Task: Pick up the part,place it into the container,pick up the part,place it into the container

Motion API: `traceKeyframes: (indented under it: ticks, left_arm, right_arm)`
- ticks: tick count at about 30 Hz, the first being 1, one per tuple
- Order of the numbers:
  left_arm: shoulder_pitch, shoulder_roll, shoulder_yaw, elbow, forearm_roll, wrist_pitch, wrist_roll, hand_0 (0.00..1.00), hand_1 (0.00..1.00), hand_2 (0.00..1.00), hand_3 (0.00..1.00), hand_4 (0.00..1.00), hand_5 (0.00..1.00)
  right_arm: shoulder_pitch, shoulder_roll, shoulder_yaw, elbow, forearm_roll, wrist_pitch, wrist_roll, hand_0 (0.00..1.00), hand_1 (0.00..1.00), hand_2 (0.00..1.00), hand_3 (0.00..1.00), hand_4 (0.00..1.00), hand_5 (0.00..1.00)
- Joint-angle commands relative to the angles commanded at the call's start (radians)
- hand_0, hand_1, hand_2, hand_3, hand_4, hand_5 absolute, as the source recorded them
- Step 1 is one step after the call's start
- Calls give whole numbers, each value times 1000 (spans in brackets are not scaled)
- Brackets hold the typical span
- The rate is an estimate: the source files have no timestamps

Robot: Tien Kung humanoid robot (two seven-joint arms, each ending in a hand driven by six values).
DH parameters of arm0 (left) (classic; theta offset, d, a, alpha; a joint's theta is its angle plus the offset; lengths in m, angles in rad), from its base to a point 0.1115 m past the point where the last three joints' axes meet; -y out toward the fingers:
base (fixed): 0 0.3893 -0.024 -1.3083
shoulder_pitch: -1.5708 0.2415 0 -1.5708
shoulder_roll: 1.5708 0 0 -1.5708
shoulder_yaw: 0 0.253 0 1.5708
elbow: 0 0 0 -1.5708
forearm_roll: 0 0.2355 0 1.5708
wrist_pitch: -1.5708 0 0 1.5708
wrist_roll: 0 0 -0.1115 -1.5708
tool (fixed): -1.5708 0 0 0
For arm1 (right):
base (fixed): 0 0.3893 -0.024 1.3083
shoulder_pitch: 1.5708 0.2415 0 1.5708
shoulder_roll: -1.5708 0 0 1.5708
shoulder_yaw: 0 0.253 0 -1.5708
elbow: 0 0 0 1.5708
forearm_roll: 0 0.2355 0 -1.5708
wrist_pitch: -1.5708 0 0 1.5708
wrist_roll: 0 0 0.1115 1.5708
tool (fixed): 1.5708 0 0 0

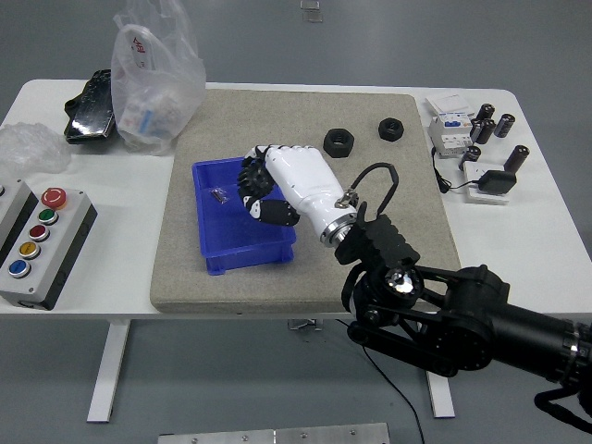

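My right hand [264, 190], white with black fingertips, reaches from the lower right over the blue container [215, 250]. Its fingers are curled around a black ribbed part [252, 172], held above the container's right side. A small dark piece [219, 195] lies inside the container near its back wall. Two black hex nut parts [339, 141] [392, 128] lie on the grey mat [370, 203] behind and to the right of the hand. The left arm is out of view.
A button box [37, 242] stands at the left edge. A plastic bag [153, 83] and a black pouch [91, 106] lie at the back left. Black cylinders [490, 125], a breaker [451, 129] and an adapter [495, 182] lie at the back right.
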Motion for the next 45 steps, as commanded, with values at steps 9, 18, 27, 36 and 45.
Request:
traceKeyframes:
  ticks: [9,18,27,36,45]
  left_arm:
    - [-1,0,0,0,1,0,0,654,592,569,609,713,357]
    - [-4,0,4,0,1,-2,-2,654,592,568,609,713,357]
    - [-3,1,3,0,3,-2,-1,654,592,565,607,712,358]
    - [-2,0,-1,0,6,-2,-1,654,592,564,606,712,359]
    - [-2,1,-3,0,9,-2,-1,654,592,563,605,712,361]
  right_arm:
    - [5,8,-25,-16,-55,69,-26,560,681,712,697,325,286]
    - [-1,5,-14,-23,-64,79,-25,582,699,747,739,418,293]
    - [-9,-1,1,-29,-67,113,-38,586,706,776,864,751,365]
    - [-34,-23,148,-74,-82,20,-39,556,695,769,866,784,397]
    - [-46,-22,217,-259,-1,22,-25,505,672,762,844,762,370]
